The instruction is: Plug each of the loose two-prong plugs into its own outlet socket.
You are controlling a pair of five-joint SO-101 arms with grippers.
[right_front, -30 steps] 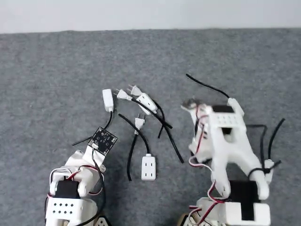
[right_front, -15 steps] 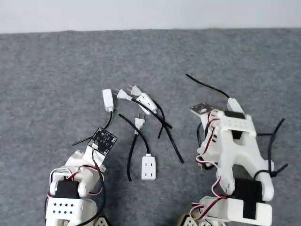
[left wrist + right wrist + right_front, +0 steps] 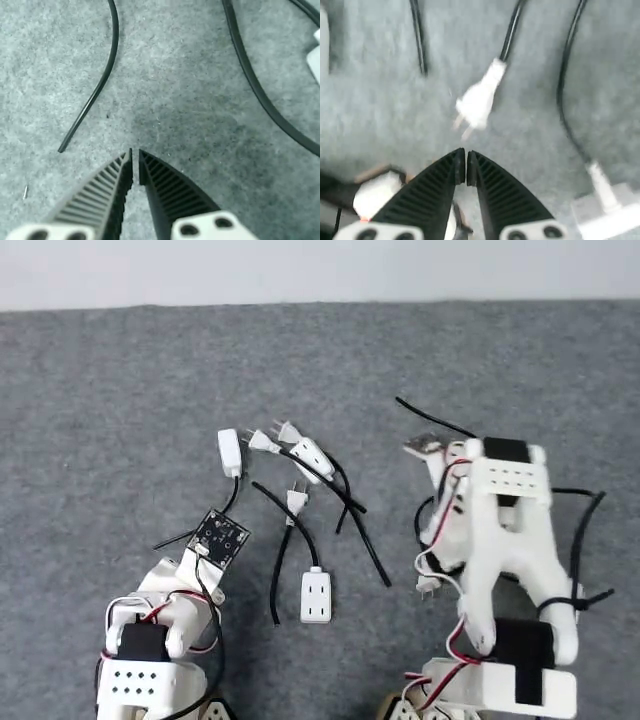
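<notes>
The left arm has kept its place to the left of the white outlet block (image 3: 316, 597), while the right arm has swung farther to the block's right and stretched out, so its wrist now sits well right of the block and beyond it. The left gripper (image 3: 135, 152) hangs over grey carpet (image 3: 190, 100) left of the block, its ribbed fingers almost touching, with a thin slit between them and nothing held. Beyond the block, away from the arms, lie a corded plug (image 3: 297, 500) and, farther off, a cluster of plugs and cord sockets (image 3: 310, 457). The right gripper (image 3: 465, 151) is likewise pinched almost closed and empty, with a loose two-prong plug (image 3: 477, 102) just ahead of its tips, prongs turned toward them. I judge the step to be picking up that plug. The fingers must spread first, then close across the white body rather than the prongs or cord, leaving the prongs free for the slots. A small white plug (image 3: 428, 586), probably the same one, now shows right of the block beside the right arm, where none could be made out before.
</notes>
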